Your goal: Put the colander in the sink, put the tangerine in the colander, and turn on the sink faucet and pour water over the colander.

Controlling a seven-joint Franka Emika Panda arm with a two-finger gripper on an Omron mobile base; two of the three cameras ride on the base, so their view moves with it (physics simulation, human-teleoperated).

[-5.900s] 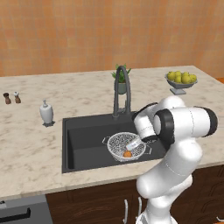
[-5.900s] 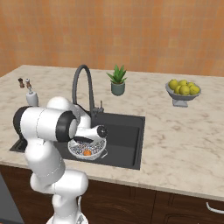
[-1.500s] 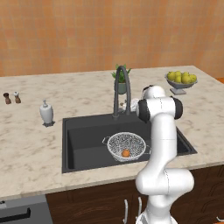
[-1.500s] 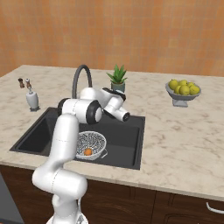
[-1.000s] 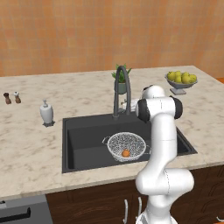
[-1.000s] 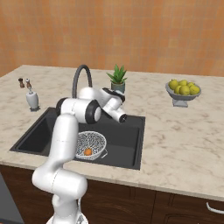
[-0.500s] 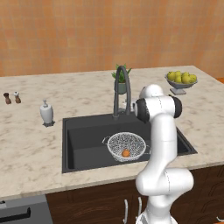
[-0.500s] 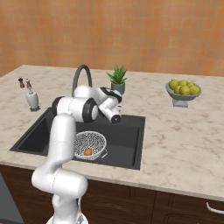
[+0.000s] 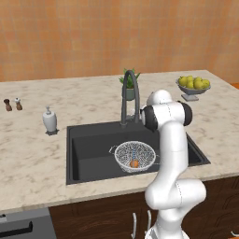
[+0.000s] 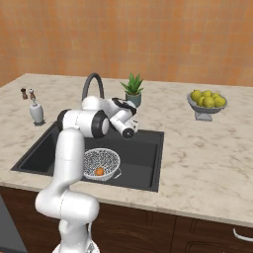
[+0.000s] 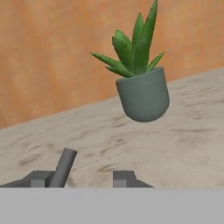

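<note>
The speckled mesh colander (image 9: 134,155) (image 10: 101,163) sits in the dark sink (image 9: 88,144) (image 10: 143,148), right of the middle. The small orange tangerine (image 9: 134,164) (image 10: 99,171) lies inside it. Behind the basin rises the arched sink faucet (image 9: 130,91) (image 10: 93,84), and no water runs from its spout. My gripper (image 10: 132,108) (image 11: 83,179) is at the faucet's base, pointing toward the back wall. It is open. A thin grey faucet lever (image 11: 64,166) stands between the fingers, close against the left fingertip (image 11: 41,178).
A potted green plant (image 9: 129,88) (image 10: 132,89) (image 11: 144,94) stands just behind the faucet, straight ahead of the hand. A footed bowl of yellow-green fruit (image 9: 193,86) (image 10: 206,102) is at the back right. A white soap dispenser (image 9: 49,120) (image 10: 36,112) stands left of the sink.
The hand has edged a little left toward the faucet base. The colander and tangerine have stayed put.
</note>
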